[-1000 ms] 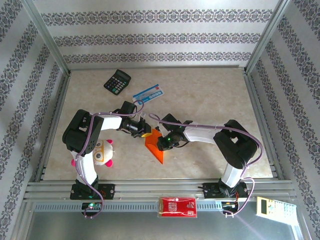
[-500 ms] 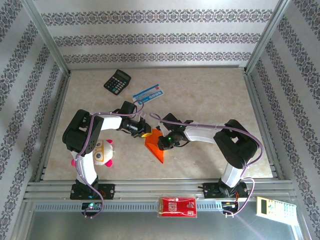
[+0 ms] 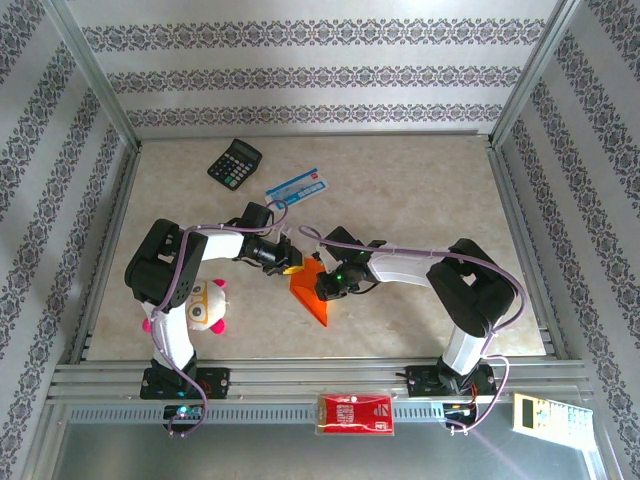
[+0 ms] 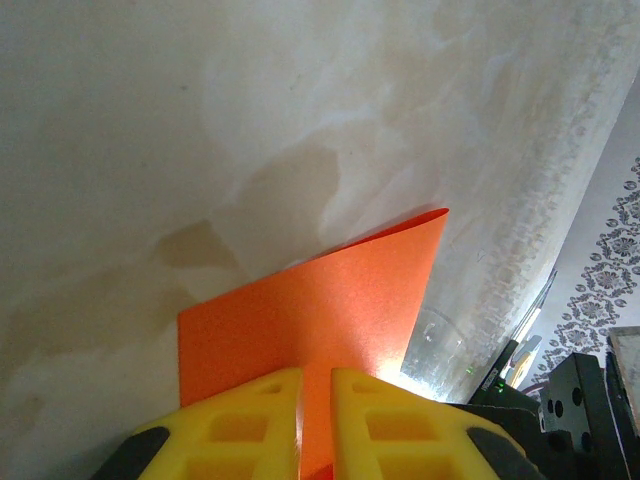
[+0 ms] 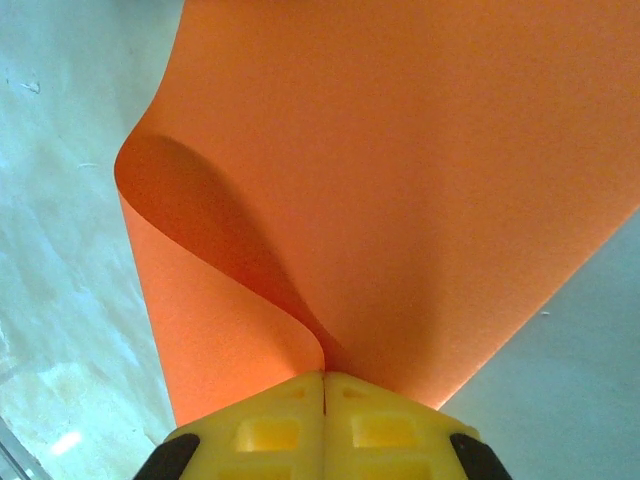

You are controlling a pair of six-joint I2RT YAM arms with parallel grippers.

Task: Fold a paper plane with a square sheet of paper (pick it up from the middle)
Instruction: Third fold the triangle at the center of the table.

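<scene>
The square sheet of paper (image 3: 312,298), bright orange, hangs bent between my two grippers near the middle of the table. My left gripper (image 3: 293,264) is at its upper left corner. In the left wrist view the yellow fingers (image 4: 240,425) stand a narrow slit apart with the paper (image 4: 320,300) in the slit and spreading out ahead, its far corner lifted above its shadow. My right gripper (image 3: 326,285) is shut on the sheet's right side. In the right wrist view the paper (image 5: 400,180) curls into the closed seam of that gripper (image 5: 323,385).
A black calculator (image 3: 235,162) and a blue-and-white packet (image 3: 296,186) lie at the back left. A plush toy (image 3: 206,305) sits by the left arm's base. A red packet (image 3: 355,413) and a pale keypad device (image 3: 545,412) lie on the front rail.
</scene>
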